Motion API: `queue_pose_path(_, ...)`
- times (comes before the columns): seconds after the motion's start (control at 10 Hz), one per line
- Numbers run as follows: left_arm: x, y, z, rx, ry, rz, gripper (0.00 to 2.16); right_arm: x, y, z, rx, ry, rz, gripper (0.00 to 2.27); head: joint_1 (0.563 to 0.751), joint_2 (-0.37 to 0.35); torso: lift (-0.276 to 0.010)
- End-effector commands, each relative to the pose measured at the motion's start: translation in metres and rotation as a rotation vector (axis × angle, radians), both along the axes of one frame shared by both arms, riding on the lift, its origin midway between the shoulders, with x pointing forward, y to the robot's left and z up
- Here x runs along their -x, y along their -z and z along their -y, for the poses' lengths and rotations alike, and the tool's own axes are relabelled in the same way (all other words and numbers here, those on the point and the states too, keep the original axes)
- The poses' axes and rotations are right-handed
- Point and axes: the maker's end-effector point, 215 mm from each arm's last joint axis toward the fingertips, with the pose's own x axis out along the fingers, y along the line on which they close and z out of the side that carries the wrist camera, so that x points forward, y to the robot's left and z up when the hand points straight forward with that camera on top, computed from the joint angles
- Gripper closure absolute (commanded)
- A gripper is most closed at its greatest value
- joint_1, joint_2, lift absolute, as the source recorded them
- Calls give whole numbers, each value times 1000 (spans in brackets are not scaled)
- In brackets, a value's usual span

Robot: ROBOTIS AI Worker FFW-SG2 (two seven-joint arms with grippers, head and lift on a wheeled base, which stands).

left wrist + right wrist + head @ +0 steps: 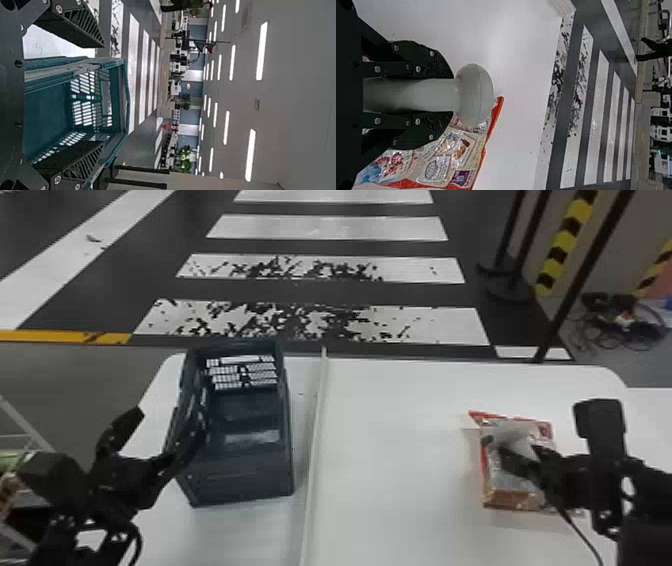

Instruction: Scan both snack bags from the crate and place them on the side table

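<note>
One crate, dark blue-green with slotted walls, stands upright on the left part of the white surface. One snack bag, clear and red with printed packets showing, lies flat on the right part of the surface, well apart from the crate. One pale grey scanner, rounded head on a straight handle, sits over the bag; whether they touch cannot be told.

Two tools. Left tool: at the crate's left wall, fingers apart, nothing between them that can be seen as gripped; one finger outside the wall, the other on the crate's inner side, contact unclear. Right tool: above the bag, fingers clamped on the scanner's handle.

One pale strip, running near to far across the surface, between crate and bag. One rack at the left edge, contents indistinct. Beyond the far edge: dark floor with white stripes; on the far right, black posts and tangled cables.
</note>
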Motion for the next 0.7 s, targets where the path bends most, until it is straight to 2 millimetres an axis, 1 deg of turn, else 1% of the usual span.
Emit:
queue_pose_path(0.0, 0, -1, -1, 1, -1, 4, 137, -3, 4, 3, 0, 9, -5, 2223, 695, 37, -98)
queue_pose_path(0.2, 0, 0, -2, 0, -3, 2, 137, -4, 1, 5, 3, 13, 1, 2223, 695, 34, -98)
queue_pose_path(0.3, 0, 0, -2, 1, -3, 1, 140, -1, 4, 5, 4, 13, -4, 2223, 695, 33, -98)
queue_pose_path(0.4, -1, -1, -2, 2, -4, 5, 140, -3, -6, 8, 9, 18, 16, 2223, 695, 33, -98)
queue_pose_path(0.5, -1, -1, -2, 2, -4, 5, 140, -5, -15, 21, 13, 42, 34, 2223, 695, 32, -98)
queue_pose_path(0.6, -1, -1, -2, 2, -4, 5, 140, -6, -22, 44, 9, 84, 54, 2223, 695, 24, -98)
